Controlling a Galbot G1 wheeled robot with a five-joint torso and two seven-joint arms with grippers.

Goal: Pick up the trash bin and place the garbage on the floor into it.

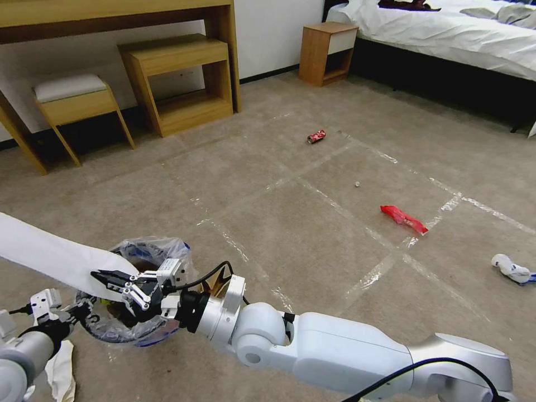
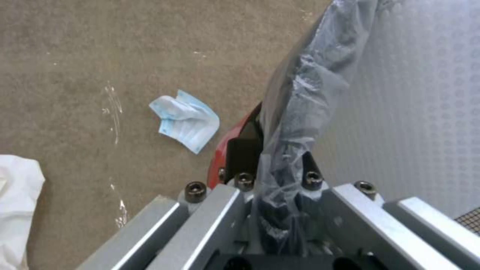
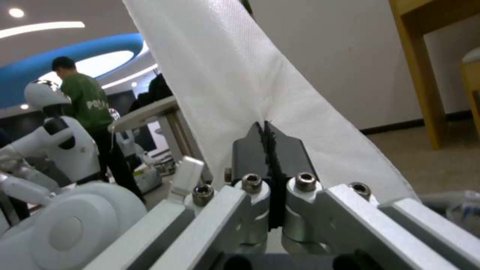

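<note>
The trash bin (image 1: 146, 329), lined with a crinkly clear bag, hangs low over the floor (image 1: 312, 234) at the lower left. My left gripper (image 1: 82, 312) is shut on its rim; the left wrist view has the fingers (image 2: 240, 150) clamped over the bag and the red side (image 2: 220, 157). My right gripper (image 1: 100, 275) reaches across the bin's mouth, shut on a flat white slipper (image 1: 44, 254) that juts out to the left. In the right wrist view the closed pads (image 3: 250, 150) pinch the slipper (image 3: 240, 86).
On the carpet lie a crushed red can (image 1: 316, 136), a red wrapper (image 1: 403, 218), a crumpled white tissue (image 1: 511, 269), a white cloth piece (image 1: 58, 368) and a blue-white scrap (image 2: 187, 122). A desk (image 1: 111, 14), stool (image 1: 75, 97), nightstand (image 1: 326, 53) and bed (image 1: 446, 33) line the far side.
</note>
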